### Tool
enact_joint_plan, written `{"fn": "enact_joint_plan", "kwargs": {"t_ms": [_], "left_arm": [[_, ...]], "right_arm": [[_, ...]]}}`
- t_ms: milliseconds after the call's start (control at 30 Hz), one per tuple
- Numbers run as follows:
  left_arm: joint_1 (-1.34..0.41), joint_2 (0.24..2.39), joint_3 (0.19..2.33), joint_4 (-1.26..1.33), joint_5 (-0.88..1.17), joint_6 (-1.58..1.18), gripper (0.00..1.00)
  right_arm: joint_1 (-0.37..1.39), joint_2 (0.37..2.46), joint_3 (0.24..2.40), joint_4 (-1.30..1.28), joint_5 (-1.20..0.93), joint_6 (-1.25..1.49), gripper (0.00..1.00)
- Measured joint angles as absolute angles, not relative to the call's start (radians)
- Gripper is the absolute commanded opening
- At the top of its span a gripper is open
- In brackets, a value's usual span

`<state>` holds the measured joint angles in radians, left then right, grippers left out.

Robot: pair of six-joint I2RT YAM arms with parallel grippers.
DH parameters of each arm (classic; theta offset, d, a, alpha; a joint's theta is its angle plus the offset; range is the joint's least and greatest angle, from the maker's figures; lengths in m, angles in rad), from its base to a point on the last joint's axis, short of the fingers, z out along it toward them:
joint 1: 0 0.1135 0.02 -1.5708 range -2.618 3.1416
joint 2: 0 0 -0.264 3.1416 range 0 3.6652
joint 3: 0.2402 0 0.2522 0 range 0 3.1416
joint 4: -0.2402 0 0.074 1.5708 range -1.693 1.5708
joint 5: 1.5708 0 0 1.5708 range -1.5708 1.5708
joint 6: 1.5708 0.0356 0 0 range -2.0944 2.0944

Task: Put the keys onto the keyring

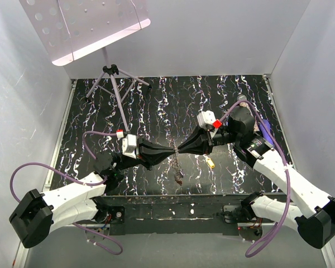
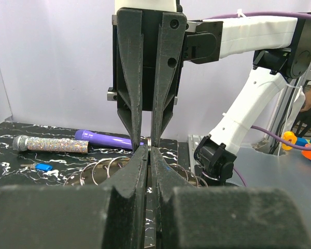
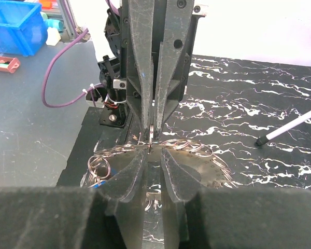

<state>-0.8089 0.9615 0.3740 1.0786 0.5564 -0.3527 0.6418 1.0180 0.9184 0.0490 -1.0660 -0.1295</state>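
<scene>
My two grippers meet tip to tip above the middle of the table. The left gripper [image 1: 175,152] [image 2: 149,149] is shut on a small silver keyring [image 2: 149,140] [image 3: 152,132], held upright and edge-on. The right gripper [image 1: 180,149] [image 3: 153,150] faces it, its jaws a narrow gap apart just short of the ring, and nothing shows gripped between them. A round brown disc with small rings [image 3: 189,147] [image 2: 101,170] around its rim hangs from the held ring, and a dark bunch [image 1: 178,177] lies below. A yellow-headed key [image 1: 210,163] and a blue-headed key [image 2: 43,166] lie on the table.
A purple flashlight and a glittery tube [image 2: 52,144] lie at the table's right side. A tripod stand [image 1: 114,84] with a perforated tray stands at the back left; one of its legs [image 3: 293,126] reaches across the marbled black tabletop [image 1: 156,106].
</scene>
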Motion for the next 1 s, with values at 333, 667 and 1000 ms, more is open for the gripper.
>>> {"fn": "enact_joint_plan", "kwargs": {"t_ms": [333, 667, 1000], "left_arm": [[-0.808, 0.97, 0.373, 1.088, 0.552, -0.358, 0.0], [-0.808, 0.974, 0.373, 1.099, 0.549, -0.36, 0.0], [-0.808, 0.95, 0.373, 1.04, 0.558, -0.339, 0.0]], "right_arm": [[0.65, 1.022, 0.918, 0.062, -1.07, -0.121, 0.16], [0.657, 1.031, 0.918, 0.068, -1.069, -0.115, 0.08], [0.657, 1.032, 0.918, 0.044, -1.066, -0.125, 0.08]]}}
